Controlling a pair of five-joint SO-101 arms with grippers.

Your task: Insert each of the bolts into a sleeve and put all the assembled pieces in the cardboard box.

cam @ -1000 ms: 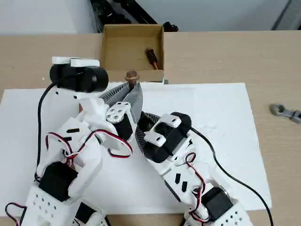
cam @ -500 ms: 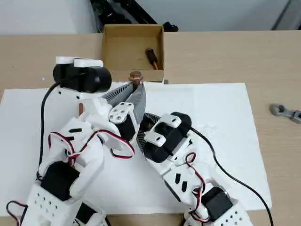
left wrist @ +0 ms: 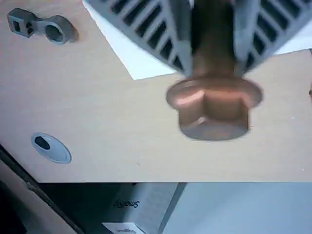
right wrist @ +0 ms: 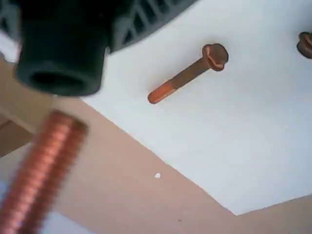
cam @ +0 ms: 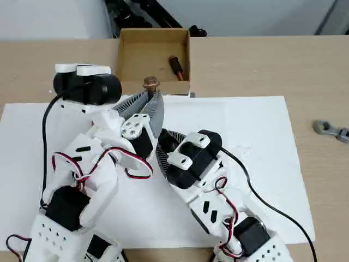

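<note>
My left gripper [cam: 149, 96] is clamped narrow on a copper flange bolt [left wrist: 214, 105], pinching its shank so that the hex head pokes out past my ribbed fingers [left wrist: 146, 24]. From above, that head sits just short of the cardboard box [cam: 124, 54], which lies at 12 o'clock from my fingertips. My right gripper [right wrist: 63, 22] holds a black sleeve [right wrist: 61, 51] with its open mouth facing out. A threaded shank [right wrist: 41, 165] shows near that mouth, outside it; I cannot tell whose bolt it is.

Inside the box, against the 3 o'clock wall, lies one bolt-and-sleeve piece [cam: 175, 65]. On the white sheet [cam: 245, 164] under my arms rests a loose bolt [right wrist: 189, 74], flat on its side, with another bolt head [right wrist: 305, 44] well apart from it.

The sheet covers a pale wooden table [cam: 272, 65], and the box stands on bare wood at its 12 o'clock edge. A grey wrench [cam: 329, 128] lies on the wood far out at 3 o'clock. A round cable grommet [left wrist: 50, 147] is set in the tabletop. Beyond the table edge stand dark equipment [cam: 142, 13] and a pale wall.
</note>
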